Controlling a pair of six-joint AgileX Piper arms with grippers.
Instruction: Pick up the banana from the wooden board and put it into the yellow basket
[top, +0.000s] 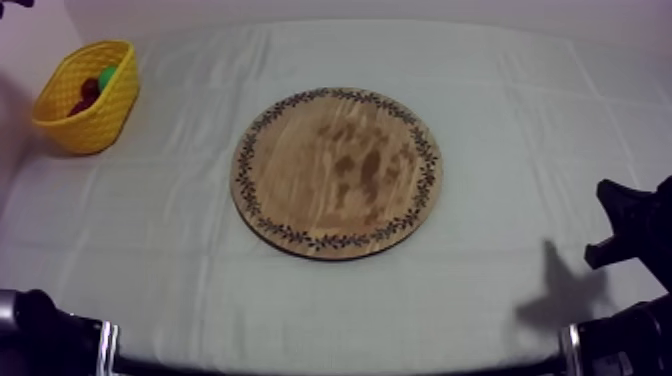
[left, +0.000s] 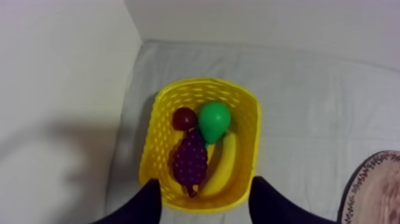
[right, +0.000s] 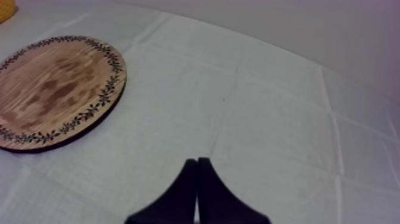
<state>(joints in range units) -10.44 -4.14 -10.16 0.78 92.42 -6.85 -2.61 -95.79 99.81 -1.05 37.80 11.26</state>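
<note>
Our left gripper hangs above the yellow basket, its fingers spread wide with nothing between them. The banana lies inside the basket along the wall on the board's side, just beside the bunch of grapes. The pear and the small red fruit sit at the far end (side by side). The wooden board lies flat at the table's centre, well apart from the basket. Our right gripper sits low over the cloth near the board, fingers pressed together on nothing.
</note>
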